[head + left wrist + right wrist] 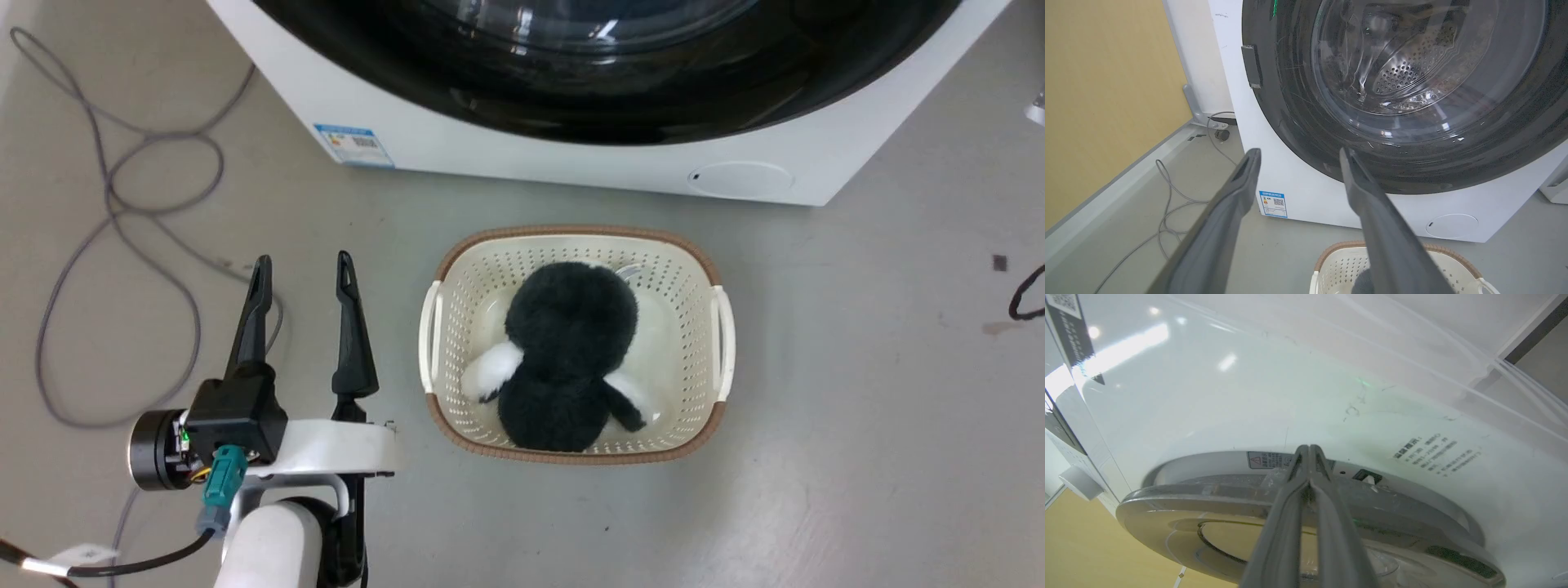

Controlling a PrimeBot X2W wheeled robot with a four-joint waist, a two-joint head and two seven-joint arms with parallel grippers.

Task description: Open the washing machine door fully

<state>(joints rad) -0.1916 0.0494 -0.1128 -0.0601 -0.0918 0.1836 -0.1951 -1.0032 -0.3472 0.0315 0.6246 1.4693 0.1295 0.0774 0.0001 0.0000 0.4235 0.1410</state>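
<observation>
Head view: left tool gapes empty above the floor, beside basket; washing machine door cut off at top edge. Left wrist view: door fronts washing machine, seemingly near-shut. Right wrist view: right tool pinched closed, tips at door rim. We judge step = first prying; next needs outward swing. Hinge, gap width: can't tell.

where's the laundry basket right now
The basket sits on the floor at the centre of the head view, just in front of the washing machine and to the right of the left gripper, with a black plush toy inside.
</observation>
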